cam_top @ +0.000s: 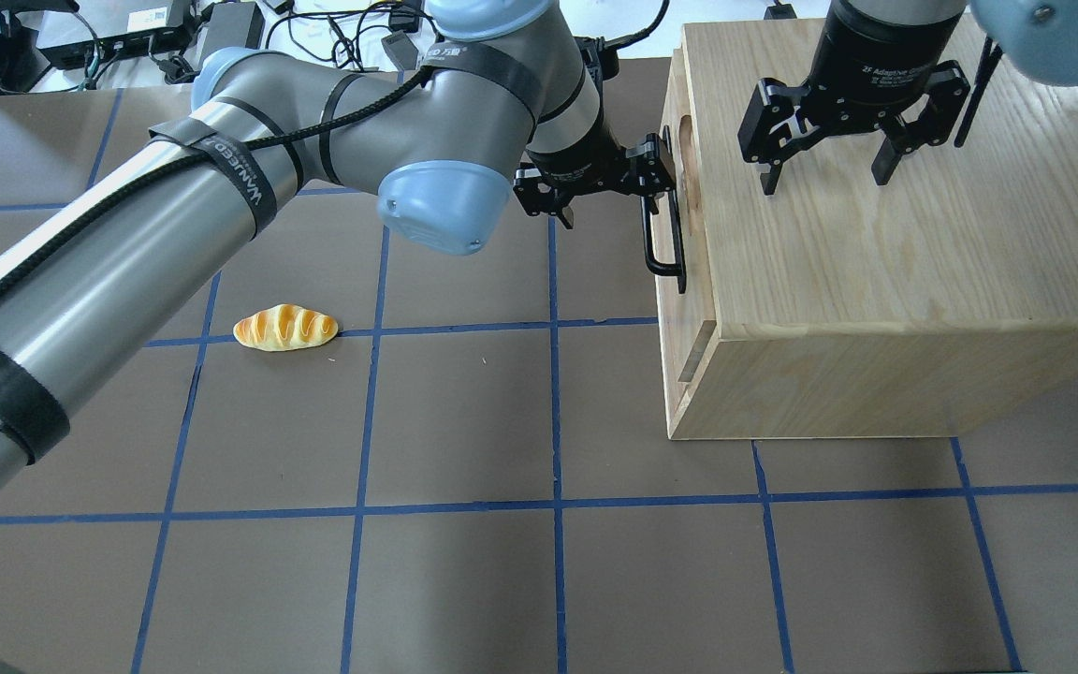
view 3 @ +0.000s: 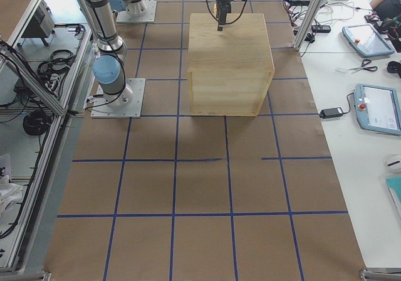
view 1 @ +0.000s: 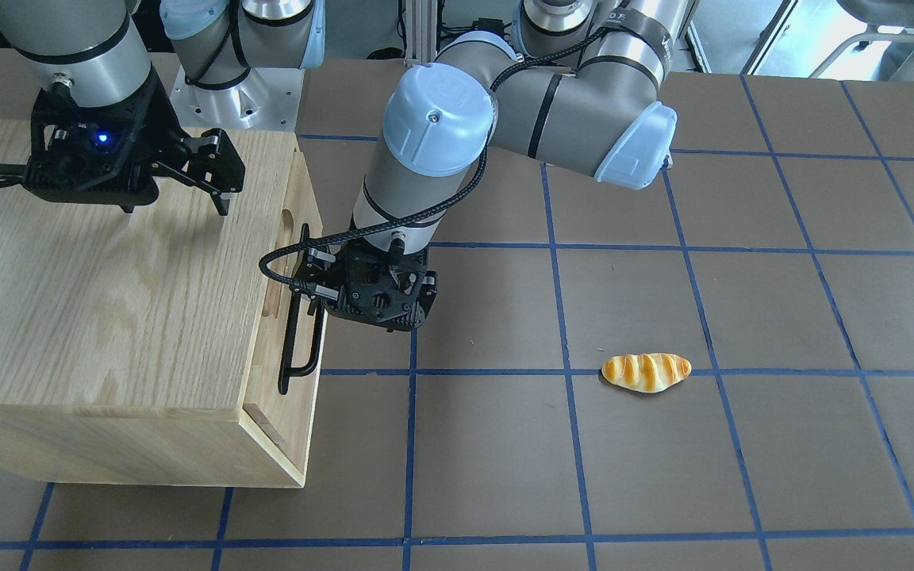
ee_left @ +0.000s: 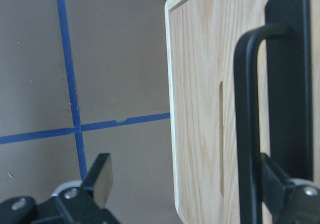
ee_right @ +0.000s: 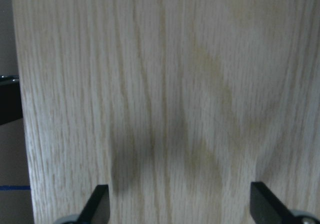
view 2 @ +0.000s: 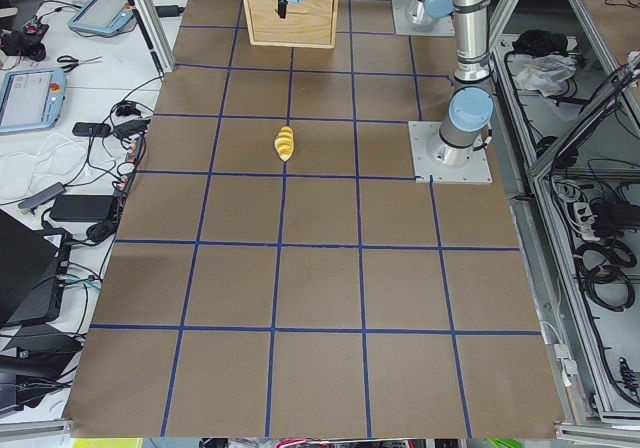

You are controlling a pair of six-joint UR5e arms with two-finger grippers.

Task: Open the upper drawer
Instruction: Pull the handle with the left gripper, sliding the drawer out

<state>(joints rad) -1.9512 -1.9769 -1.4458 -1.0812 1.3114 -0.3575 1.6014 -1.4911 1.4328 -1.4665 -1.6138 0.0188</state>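
Observation:
The upper drawer is a light-oak front panel with an oblong slot and a long black bar handle, on the side of the oak cabinet that faces my left arm. My left gripper is open at the handle. In the left wrist view the handle stands between the fingers, close against the right finger, in front of the drawer panel. A narrow dark gap shows at the panel's near end. My right gripper is open, fingertips pointing down onto the cabinet's top.
A yellow-brown bread roll lies on the brown table by a blue tape line, well to the left of the cabinet; it also shows in the front-facing view. My left arm's long forearm stretches across the table's left half.

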